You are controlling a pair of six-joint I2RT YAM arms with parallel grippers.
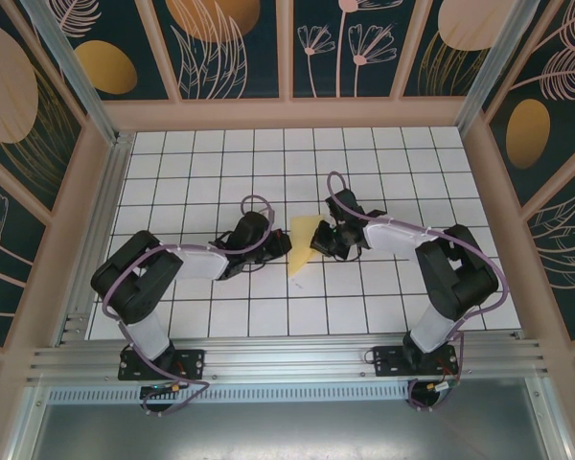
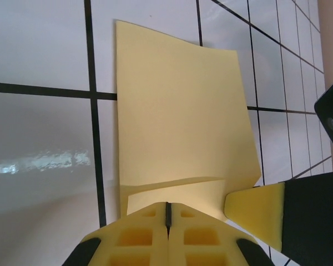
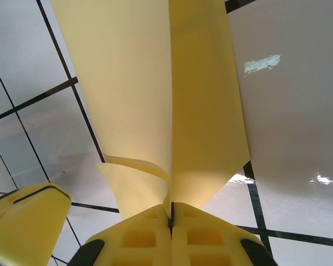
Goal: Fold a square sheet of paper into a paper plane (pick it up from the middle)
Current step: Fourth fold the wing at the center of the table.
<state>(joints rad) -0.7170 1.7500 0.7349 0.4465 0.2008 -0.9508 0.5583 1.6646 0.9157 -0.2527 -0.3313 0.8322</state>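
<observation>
From above, the folded yellow paper [image 1: 303, 245] is at the frame's centre over the white-tiled tabletop [image 1: 192, 172], between the left fingers [image 1: 282, 245] and the right fingers [image 1: 318, 243]. In the left wrist view, the left fingers [image 2: 155, 230] at bottom centre are pinched together on the paper's [image 2: 177, 122] near edge. In the right wrist view, the right fingers [image 3: 155, 233] at bottom centre are likewise clamped on the creased paper [image 3: 150, 94], which fans toward the top.

Sheet of paper [image 1: 304, 238] on tiled table [image 1: 201, 163], between left pincer [image 2: 167, 209] and right pincer [image 3: 171, 209]
</observation>
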